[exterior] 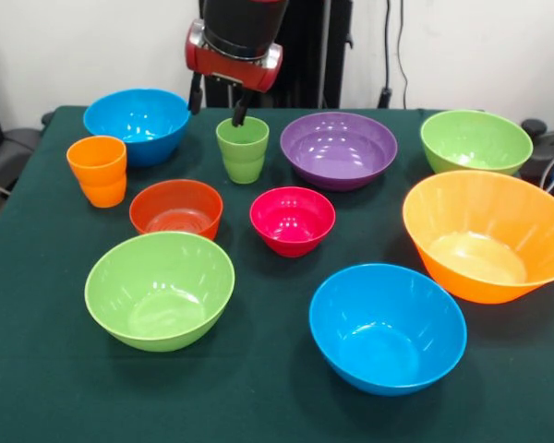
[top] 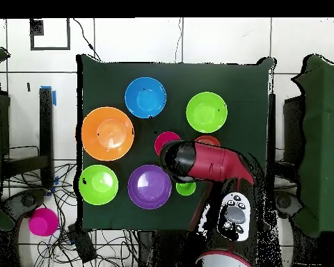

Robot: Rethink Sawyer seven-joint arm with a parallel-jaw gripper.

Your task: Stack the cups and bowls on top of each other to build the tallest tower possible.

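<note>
The end effector [exterior: 219,103] hangs above the table beside the light green cup [exterior: 243,149] with its fingers apart, both tips well above the cup's rim. In the overhead view the arm [top: 204,163] hides a small part of that cup and most of the orange cup and the red-orange bowl [exterior: 176,209]. The front view shows every cup and bowl standing separately on the counter [exterior: 37,369], unstacked.

The red and black arm [exterior: 235,37] comes down from above, its wrist pointing downward at a slight tilt. The tool [exterior: 219,103] hangs below a red collar, its two dark fingers [exterior: 241,107] spread apart and pointing down, with clear space showing between them. From overhead, the arm [top: 204,163] reaches out from the base in a thick red link ending in a black rounded wrist that hides the tool.
</note>
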